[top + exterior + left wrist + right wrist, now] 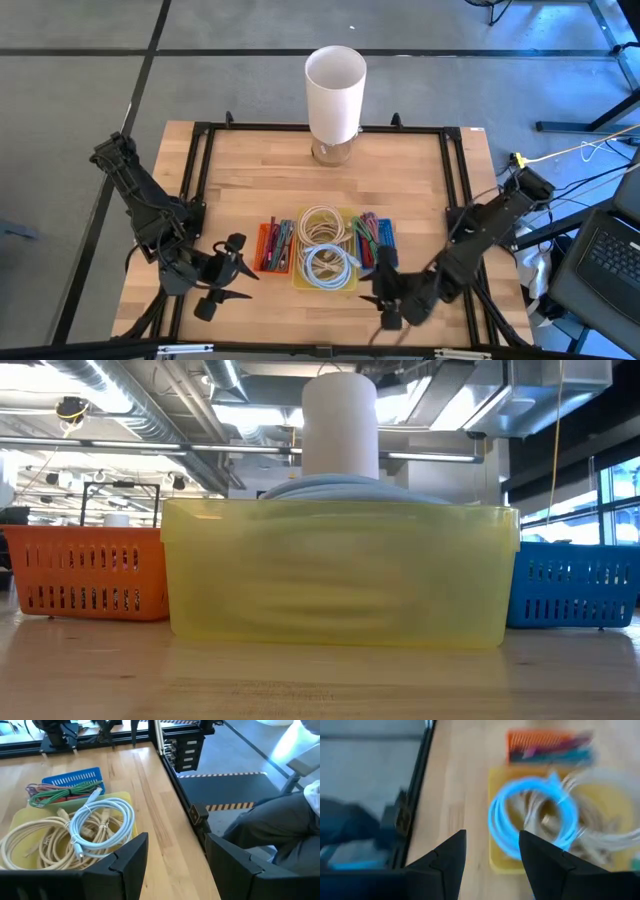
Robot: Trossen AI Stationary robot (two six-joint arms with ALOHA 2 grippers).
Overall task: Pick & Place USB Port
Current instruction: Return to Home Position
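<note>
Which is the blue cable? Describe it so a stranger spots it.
On the table, find the yellow bin, middle of three. The blue cable lies coiled at its end away from the white cylinder. Only it is pale blue; the other coils are cream.

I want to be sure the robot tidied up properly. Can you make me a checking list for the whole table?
Surface: wooden table, bare around the bins.
Job's things: orange bin, yellow bin and blue bin in a row, each holding cables.
Clutter: white tube standing at the far edge.
Claws: left claw open and empty beside the orange bin; right claw open and empty beside the blue bin.
Cables: light blue coil and cream coils in the yellow bin; green cable in the blue bin.
Surroundings: laptop right of the table; yellow lead on the floor.
</note>
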